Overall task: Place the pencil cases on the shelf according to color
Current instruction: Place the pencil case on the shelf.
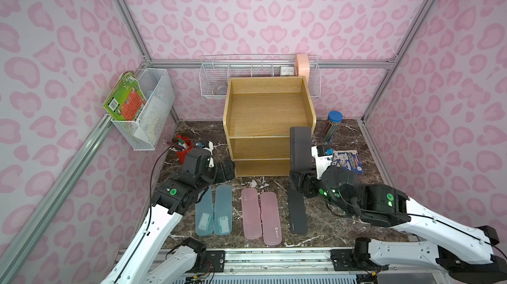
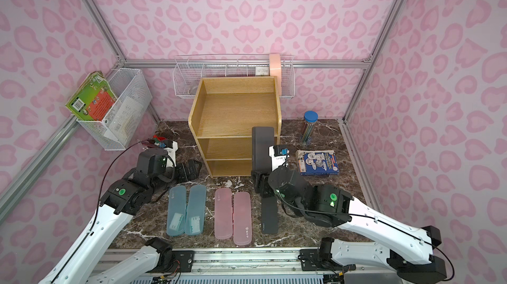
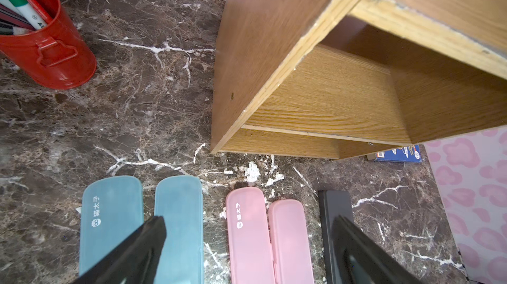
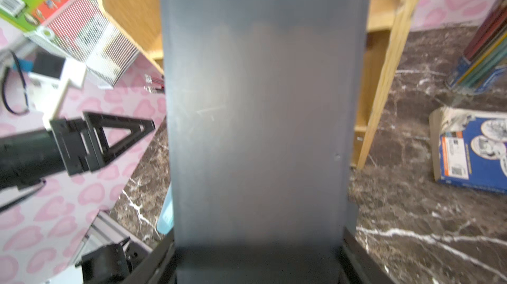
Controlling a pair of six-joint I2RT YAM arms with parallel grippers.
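My right gripper (image 1: 300, 178) (image 4: 258, 255) is shut on one end of a black pencil case (image 1: 301, 145) (image 4: 260, 104). The case stands upright before the right front of the wooden shelf (image 1: 267, 120), its upper end at the top tier's front edge. On the table in front lie two teal cases (image 1: 205, 212) (image 1: 223, 210), two pink cases (image 1: 250, 212) (image 1: 271, 218) and a second black case (image 1: 297, 212), side by side. My left gripper (image 1: 225, 170) (image 3: 249, 222) hangs open by the shelf's lower left corner, holding nothing. The shelf tiers that show are bare.
A red pen cup (image 1: 183, 151) stands left of the shelf. A clear pencil tube with a blue lid (image 1: 332, 127) and a blue book (image 1: 347, 161) sit to its right. White wire baskets (image 1: 145, 107) (image 1: 258, 76) hang on the left and back walls.
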